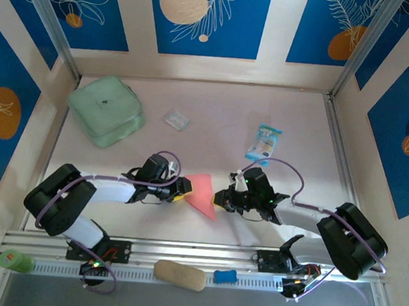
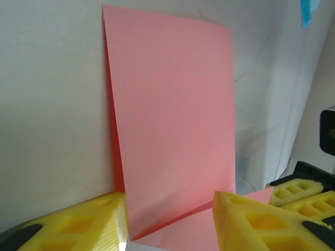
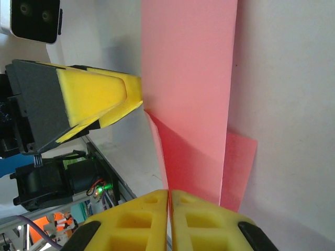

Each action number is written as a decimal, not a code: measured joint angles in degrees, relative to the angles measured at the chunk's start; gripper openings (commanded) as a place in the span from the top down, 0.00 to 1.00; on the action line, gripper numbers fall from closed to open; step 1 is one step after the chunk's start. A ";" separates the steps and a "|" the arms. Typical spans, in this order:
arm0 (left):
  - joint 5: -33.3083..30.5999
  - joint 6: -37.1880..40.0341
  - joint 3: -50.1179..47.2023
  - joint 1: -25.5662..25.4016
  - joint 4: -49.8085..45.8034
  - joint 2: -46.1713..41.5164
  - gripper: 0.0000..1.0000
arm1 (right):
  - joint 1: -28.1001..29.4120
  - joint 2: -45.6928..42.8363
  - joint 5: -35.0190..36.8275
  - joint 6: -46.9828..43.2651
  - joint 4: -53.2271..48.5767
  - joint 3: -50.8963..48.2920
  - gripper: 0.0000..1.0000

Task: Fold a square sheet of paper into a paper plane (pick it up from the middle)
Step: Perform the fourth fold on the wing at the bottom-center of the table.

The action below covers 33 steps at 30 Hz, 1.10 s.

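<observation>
Right end effector (image 3: 169, 193) seemingly pinches the pink paper (image 3: 188, 78); left end effector (image 2: 170, 201) gapes around it.

The paper (image 1: 202, 193) is plain salmon-pink and folded over on itself. Its upper layer is lifted above a lower one lying flat on the table (image 1: 215, 111), near the front middle.

No lettering or numbers can be read anywhere.
</observation>
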 measured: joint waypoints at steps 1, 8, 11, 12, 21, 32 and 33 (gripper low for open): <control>0.00 -0.07 0.00 0.00 0.04 0.02 0.61 | 0.00 0.00 0.00 0.00 -0.02 0.00 0.90; -0.02 -0.76 0.00 0.00 0.26 0.00 0.74 | 0.00 0.00 0.04 -0.04 -0.74 0.00 0.89; -0.02 -0.76 0.00 0.00 0.26 -0.04 0.79 | 0.00 0.00 0.26 -0.24 -1.29 0.00 0.89; -0.04 -0.81 0.00 0.00 0.24 -0.11 0.80 | 0.00 0.00 0.28 -0.24 -1.53 0.00 0.88; -0.07 -0.90 0.00 0.00 0.24 -0.66 0.91 | -0.07 -0.07 0.94 -0.87 -4.00 0.00 0.87; -0.11 -0.85 -0.02 0.00 0.24 -1.46 1.00 | -0.04 -1.53 2.60 -1.92 -7.80 0.07 0.77; -0.22 -0.83 -0.02 0.00 0.22 -1.84 1.00 | -0.04 -1.99 3.02 -2.14 -8.57 0.07 0.75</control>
